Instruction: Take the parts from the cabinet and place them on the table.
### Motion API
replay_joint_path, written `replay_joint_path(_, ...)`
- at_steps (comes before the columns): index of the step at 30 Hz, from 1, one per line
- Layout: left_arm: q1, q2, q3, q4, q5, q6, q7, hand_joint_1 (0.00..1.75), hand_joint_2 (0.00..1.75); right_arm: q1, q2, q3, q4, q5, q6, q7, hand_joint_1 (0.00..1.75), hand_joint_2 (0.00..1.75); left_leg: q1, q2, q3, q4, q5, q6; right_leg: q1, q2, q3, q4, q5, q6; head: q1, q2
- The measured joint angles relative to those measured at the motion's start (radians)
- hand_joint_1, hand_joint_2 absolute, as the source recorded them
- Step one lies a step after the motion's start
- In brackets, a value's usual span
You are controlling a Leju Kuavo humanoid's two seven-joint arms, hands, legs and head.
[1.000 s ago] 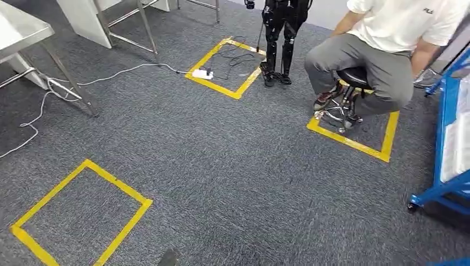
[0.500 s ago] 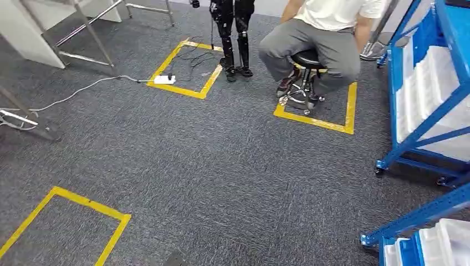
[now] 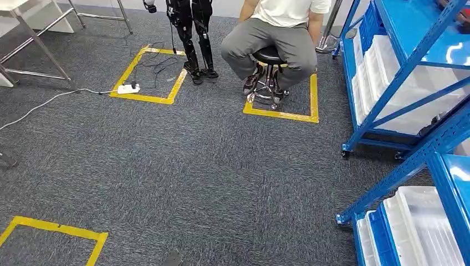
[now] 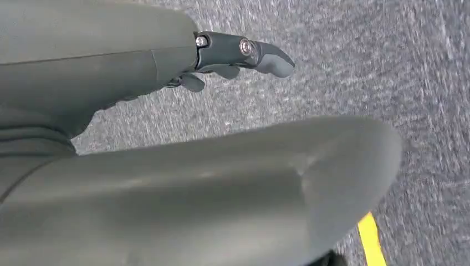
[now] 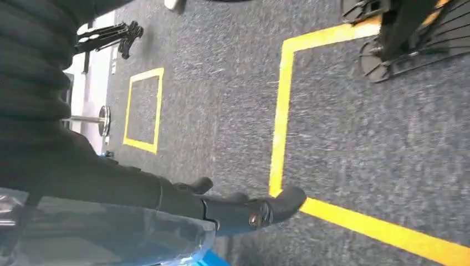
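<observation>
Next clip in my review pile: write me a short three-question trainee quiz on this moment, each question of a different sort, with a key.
1. True or false: a person sits on a stool inside a yellow tape square on the carpet.
2. Multiple choice: the white trays lie on
A. a steel table
B. blue shelving
C. the carpet
3. Fill in: the white power strip lies on the edge of a second yellow tape square, beside the legs of another dark ____.

Key: 1 true; 2 B; 3 robot. The left hand and right hand hang over the carpet, holding nothing.
</observation>
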Motion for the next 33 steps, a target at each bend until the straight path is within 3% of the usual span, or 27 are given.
replay_joint_path(2,0.0,0.0,0.0,0.0,0.0,0.0,0.0,0.0,0.0,0.0,0.0,0.0,0.0,0.0,0.0,0.0,0.0,1.75,0.0,0.0,0.0,0.0,0.0,0.0,0.0,0.0,0.0,0.0,0.0,0.0,0.0,0.0)
replay_joint_path(4,-0.001,0.0,0.0,0.0,0.0,0.0,0.0,0.0,0.0,0.001,0.0,0.0,0.0,0.0,0.0,0.0,0.0,1.75,-0.004,0.004,0.001,-0.001,0.003,-0.003,-0.001,-0.016,-0.004,0.006,-0.003,-0.001,0.0,0.0)
replay_joint_path(5,0.0,-0.001,0.0,0.0,0.0,-0.003,0.0,0.0,0.0,-0.003,-0.002,0.0,0.0,0.0,0.0,0.0,0.0,1.75,-0.006,0.021,0.001,-0.013,0.012,0.005,0.002,-0.081,-0.051,0.082,-0.051,-0.01,0.006,0.0)
replay_joint_path(6,0.004,-0.003,0.0,0.0,0.0,-0.006,0.01,0.0,0.0,-0.006,-0.003,0.0,0.0,0.0,0.0,-0.004,0.0,1.75,-0.009,0.063,-0.009,-0.013,0.013,0.0,-0.006,-0.106,-0.134,0.26,-0.124,-0.009,0.006,0.0)
replay_joint_path(7,0.003,-0.003,0.0,0.0,0.0,-0.006,0.017,0.0,0.0,-0.002,-0.006,0.0,0.0,0.001,0.001,-0.011,0.0,1.75,-0.006,0.113,-0.015,-0.011,0.015,-0.01,-0.026,-0.126,-0.083,0.199,-0.097,0.029,0.007,0.0)
replay_joint_path(8,0.003,-0.004,0.0,0.0,0.0,-0.005,0.018,0.0,0.0,-0.002,-0.007,0.0,0.0,0.002,0.002,-0.012,0.0,1.75,-0.003,0.126,-0.015,-0.01,0.015,-0.016,-0.03,-0.145,-0.02,0.098,-0.07,0.043,0.007,0.0)
replay_joint_path(9,0.002,-0.005,0.0,0.0,0.0,-0.004,0.019,0.0,0.0,-0.004,-0.009,0.0,0.0,0.002,0.004,-0.015,0.0,1.75,-0.003,0.137,-0.013,-0.006,0.012,-0.024,-0.034,-0.185,0.038,0.009,-0.052,0.051,0.008,0.0)
replay_joint_path(10,0.001,-0.004,0.0,-0.001,0.0,-0.002,0.021,0.0,0.0,-0.01,-0.005,0.0,0.0,0.002,0.009,-0.016,0.0,1.75,-0.013,0.148,-0.018,0.001,0.003,-0.037,-0.026,-0.225,0.057,-0.02,-0.05,0.044,0.012,0.0)
replay_joint_path(11,0.0,-0.004,0.0,-0.001,0.0,-0.002,0.021,0.0,0.0,-0.012,-0.006,0.0,-0.001,0.002,0.012,-0.017,0.0,1.75,-0.016,0.16,-0.013,0.002,-0.001,-0.043,-0.028,-0.207,0.053,-0.022,-0.04,0.029,0.005,0.0)
replay_joint_path(13,-0.004,-0.005,0.0,-0.003,0.002,0.0,0.023,0.0,0.0,-0.007,-0.008,-0.001,-0.001,0.002,0.013,-0.018,0.0,1.75,-0.009,0.183,-0.005,0.002,0.001,-0.051,-0.021,-0.182,0.046,-0.018,-0.041,0.016,0.0,0.0)
replay_joint_path(14,-0.005,-0.007,0.0,-0.006,0.002,0.0,0.023,0.0,0.0,-0.006,-0.008,-0.002,0.0,0.002,0.013,-0.018,0.0,1.75,-0.003,0.192,-0.003,0.004,-0.003,-0.059,-0.024,-0.169,0.043,-0.022,-0.037,0.005,0.001,0.0)
replay_joint_path(15,-0.007,-0.007,0.0,-0.007,0.002,0.0,0.023,0.0,0.0,-0.004,-0.008,-0.002,0.0,0.002,0.013,-0.018,0.0,1.75,0.007,0.153,-0.008,0.021,-0.02,-0.072,-0.036,-0.154,0.05,-0.024,-0.033,-0.005,-0.001,0.0)
replay_joint_path(16,-0.006,-0.007,0.0,-0.007,0.002,-0.003,0.021,0.0,0.0,-0.006,-0.009,-0.002,0.0,0.002,0.012,-0.018,0.0,1.75,0.009,0.097,-0.026,0.064,-0.058,-0.073,-0.034,-0.146,0.048,-0.023,-0.028,-0.014,-0.002,0.0)
replay_joint_path(17,-0.005,-0.006,0.0,-0.007,0.002,-0.003,0.02,0.0,0.0,-0.008,-0.009,-0.003,0.0,0.002,0.012,-0.018,0.0,1.75,0.009,0.064,-0.056,0.135,-0.104,-0.073,-0.03,-0.135,0.045,-0.023,-0.026,-0.019,-0.004,0.0)
replay_joint_path(19,0.0,-0.003,0.0,-0.006,0.002,-0.003,0.021,0.0,0.0,-0.008,-0.009,-0.003,0.0,0.003,0.013,-0.018,0.0,1.75,0.009,0.042,-0.13,0.297,-0.176,-0.071,-0.02,-0.105,0.04,-0.022,-0.022,-0.025,-0.005,0.0)
replay_joint_path(20,0.002,-0.001,0.001,-0.006,0.002,-0.002,0.022,0.0,0.0,-0.006,-0.009,-0.003,0.0,0.008,0.016,-0.021,0.0,1.75,0.009,0.039,-0.15,0.338,-0.179,-0.068,-0.016,-0.089,0.039,-0.022,-0.021,-0.026,-0.004,0.0)
replay_joint_path(21,0.002,0.001,0.002,-0.006,0.005,-0.003,0.021,0.0,0.0,-0.005,-0.01,-0.003,0.0,0.011,0.02,-0.025,0.0,1.75,0.009,0.038,-0.146,0.324,-0.159,-0.062,-0.012,-0.074,0.039,-0.021,-0.019,-0.029,-0.005,0.0)
replay_joint_path(23,0.002,0.003,0.004,-0.006,0.012,-0.001,0.014,0.0,0.0,-0.002,-0.012,-0.004,0.0,0.021,0.033,-0.037,0.0,1.75,0.006,0.026,-0.079,0.18,-0.069,-0.043,-0.007,-0.045,0.041,-0.021,-0.019,-0.028,-0.004,0.0)
replay_joint_path(24,0.002,0.006,0.006,-0.006,0.017,0.001,0.009,0.0,0.0,-0.002,-0.013,-0.003,0.0,0.028,0.04,-0.043,0.0,1.75,0.003,-0.003,-0.035,0.092,-0.026,-0.033,-0.007,-0.032,0.043,-0.021,-0.016,-0.03,-0.004,0.0)
replay_joint_path(25,0.003,0.011,0.011,-0.006,0.021,0.001,0.004,0.0,0.0,-0.003,-0.012,-0.003,0.0,0.035,0.048,-0.049,0.0,1.75,0.001,-0.059,-0.009,0.036,-0.021,-0.021,-0.009,-0.024,0.042,-0.021,-0.014,-0.027,-0.003,0.0)
replay_joint_path(26,0.003,0.013,0.018,-0.005,0.024,0.002,-0.002,0.0,0.0,-0.004,-0.013,-0.003,-0.001,0.043,0.056,-0.056,0.0,1.75,-0.003,-0.047,-0.01,0.031,-0.018,-0.018,-0.003,-0.012,0.037,-0.02,-0.01,-0.021,-0.002,0.0)
replay_joint_path(27,0.005,0.016,0.026,-0.005,0.033,0.005,-0.009,0.0,0.0,-0.003,-0.014,-0.003,0.0,0.054,0.064,-0.063,0.0,1.75,-0.006,-0.036,-0.011,0.031,-0.019,-0.016,-0.011,-0.003,0.032,-0.021,-0.007,-0.016,-0.007,0.0)
replay_joint_path(29,0.006,0.02,0.038,-0.005,0.045,0.016,-0.02,0.0,0.0,0.004,-0.018,-0.002,0.0,0.073,0.079,-0.076,0.0,1.75,-0.01,-0.015,-0.009,0.019,-0.011,-0.005,-0.01,0.017,0.029,-0.032,0.003,0.0,-0.006,0.0)
replay_joint_path(30,0.007,0.02,0.048,-0.005,0.055,0.021,-0.027,0.0,0.0,0.006,-0.027,-0.001,0.0,0.086,0.087,-0.083,0.0,1.75,0.004,0.002,0.003,-0.015,0.011,-0.002,0.0,-0.004,0.019,-0.024,0.002,-0.001,-0.003,0.0)
replay_joint_path(31,0.009,0.019,0.057,-0.005,0.063,0.026,-0.033,0.0,0.0,0.007,-0.032,0.002,0.0,0.098,0.095,-0.09,0.0,1.75,-0.003,0.011,0.008,-0.028,0.02,-0.004,-0.001,-0.067,0.002,0.003,-0.018,-0.004,-0.002,0.0)
replay_joint_path(32,0.014,0.02,0.065,-0.005,0.073,0.031,-0.039,0.0,0.0,0.005,-0.04,0.005,0.0,0.112,0.104,-0.097,0.0,1.75,-0.004,0.026,0.004,-0.029,0.024,0.001,-0.001,-0.095,-0.029,0.061,-0.054,-0.009,0.004,0.0)
replay_joint_path(33,0.021,0.021,0.076,-0.005,0.08,0.037,-0.044,0.0,0.0,0.002,-0.047,0.008,0.0,0.125,0.112,-0.103,0.0,1.75,-0.007,0.042,-0.001,-0.029,0.024,-0.001,-0.006,-0.105,-0.065,0.138,-0.089,-0.011,0.005,0.0)
